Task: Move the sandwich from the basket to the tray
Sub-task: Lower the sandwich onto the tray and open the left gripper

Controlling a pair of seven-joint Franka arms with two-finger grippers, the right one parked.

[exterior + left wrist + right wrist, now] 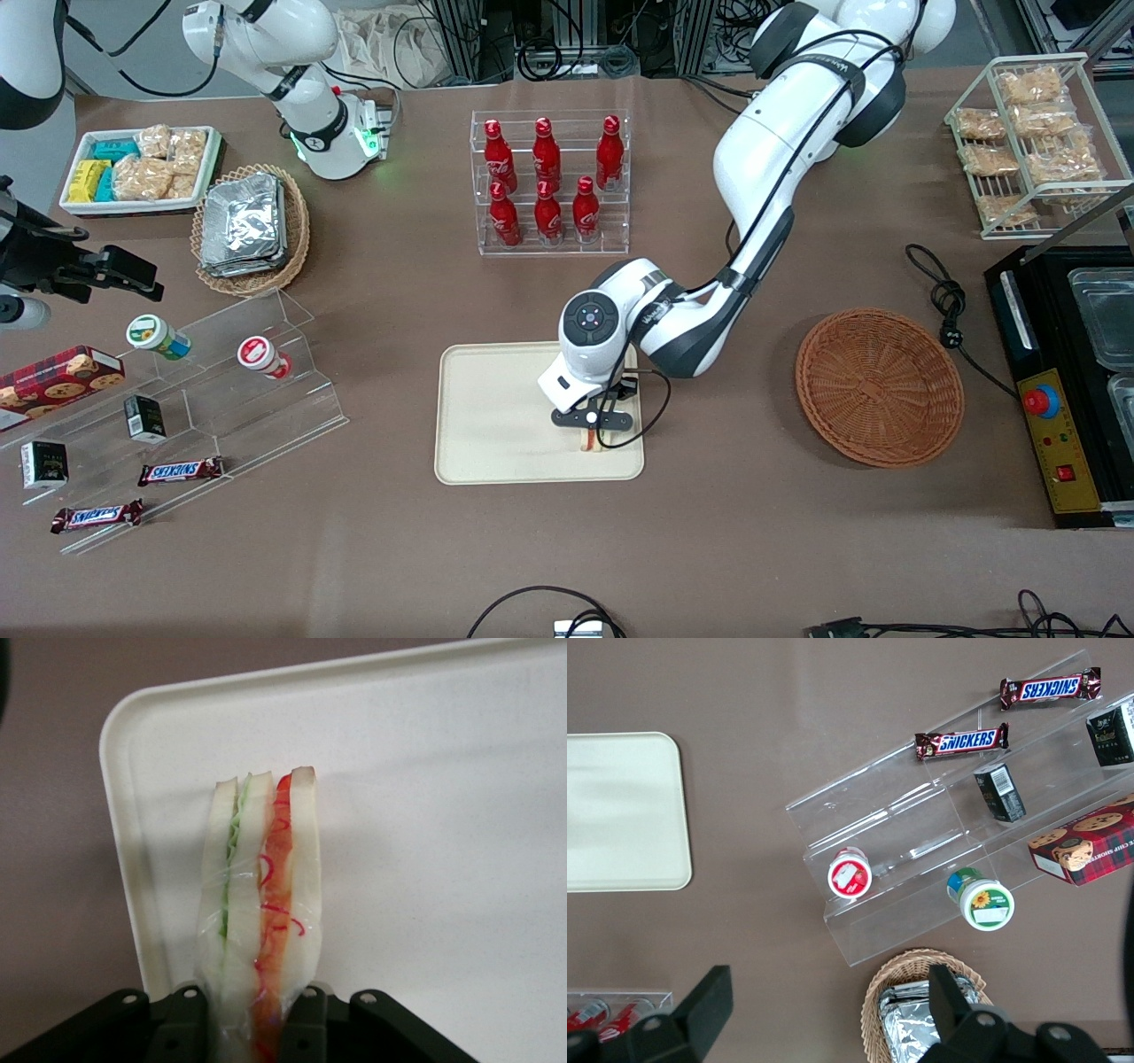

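Note:
My left gripper point(592, 440) hangs over the cream tray point(496, 416), at the tray's edge nearest the working arm, and is shut on the sandwich point(591, 439). The wrist view shows the sandwich point(261, 895) upright between the black fingers point(306, 1028), its white bread, green layer and red-orange layer pointing down at the tray point(443, 815). I cannot tell if its tip touches the tray. The round reddish-brown basket point(879, 386) sits toward the working arm's end of the table with nothing in it.
A clear rack of red bottles point(549, 182) stands farther from the front camera than the tray. A tan basket of foil packets point(250, 229), a white bin of snacks point(142, 168) and an acrylic step shelf point(177, 416) lie toward the parked arm's end. A black appliance point(1063, 381) and cable point(948, 306) sit beside the reddish-brown basket.

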